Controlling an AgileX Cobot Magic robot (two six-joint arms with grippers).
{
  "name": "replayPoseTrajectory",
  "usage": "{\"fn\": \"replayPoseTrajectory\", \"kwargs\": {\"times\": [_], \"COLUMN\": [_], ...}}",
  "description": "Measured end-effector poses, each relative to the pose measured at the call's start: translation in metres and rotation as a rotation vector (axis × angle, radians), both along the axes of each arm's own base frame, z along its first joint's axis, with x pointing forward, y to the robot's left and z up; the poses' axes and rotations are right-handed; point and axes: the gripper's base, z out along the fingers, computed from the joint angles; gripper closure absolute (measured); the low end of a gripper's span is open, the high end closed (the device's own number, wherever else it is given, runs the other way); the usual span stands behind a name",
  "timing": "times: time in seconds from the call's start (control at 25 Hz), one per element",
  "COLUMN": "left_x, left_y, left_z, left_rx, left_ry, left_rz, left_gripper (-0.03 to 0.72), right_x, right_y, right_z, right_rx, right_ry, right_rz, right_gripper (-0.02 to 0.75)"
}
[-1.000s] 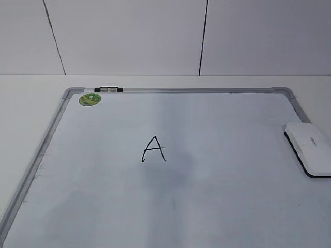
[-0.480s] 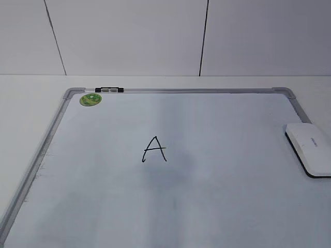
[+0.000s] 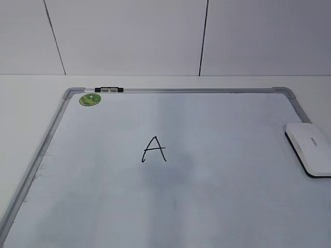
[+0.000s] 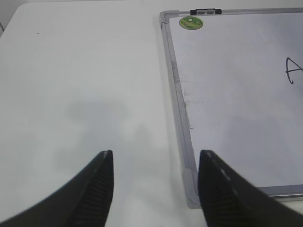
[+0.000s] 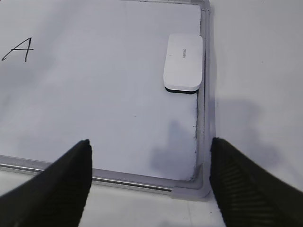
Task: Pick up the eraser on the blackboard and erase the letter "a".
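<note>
Blackboard [image 3: 217, 206]: flat on white tabletop [image 4: 71, 71], silver-grey frame, filling most of the surface toward the near edge.

Letter [image 3: 154, 149]: a pointed capital "A" in black marker, mid-board; no lowercase form visible.

Eraser [image 3: 309, 149]: white block with black underside, lying on the board against its right frame rail, toward the tabletop's right edge, well apart from the letter.

Green sticker [image 3: 90, 99]: far left corner of the board, beside a black clip [image 3: 109, 90] on the top rail.

Left gripper [image 4: 156, 189]: fingers [image 4: 97, 189] apart, empty, over bare tabletop just off the board's near left corner.

Right gripper [image 5: 149, 184]: fingers [image 5: 236, 189] wide apart, empty, above the board's near right corner.
</note>
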Motion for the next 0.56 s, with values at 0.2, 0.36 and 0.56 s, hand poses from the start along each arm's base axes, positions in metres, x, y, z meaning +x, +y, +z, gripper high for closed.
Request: {"fn": "replayPoseTrajectory", "kwargs": {"times": [0.2, 0.36, 0.56], "left_x": [0.0000, 0.0000, 0.0000], "left_y": [0.0000, 0.0000, 0.0000], "left_z": [0.0000, 0.0000, 0.0000], "left_rx": [0.000, 0.000, 0.000], "left_ry": [0.000, 0.000, 0.000], "left_rz": [0.000, 0.000, 0.000], "left_gripper": [0.267, 0.276, 0.279], "right_x": [0.0000, 0.0000, 0.0000], "right_y": [0.0000, 0.0000, 0.0000], "right_z": [0.0000, 0.0000, 0.0000], "right_rx": [0.000, 0.000, 0.000], "right_ry": [0.000, 0.000, 0.000], "right_rz": [0.000, 0.000, 0.000], "right_gripper": [0.146, 0.146, 0.146]}}
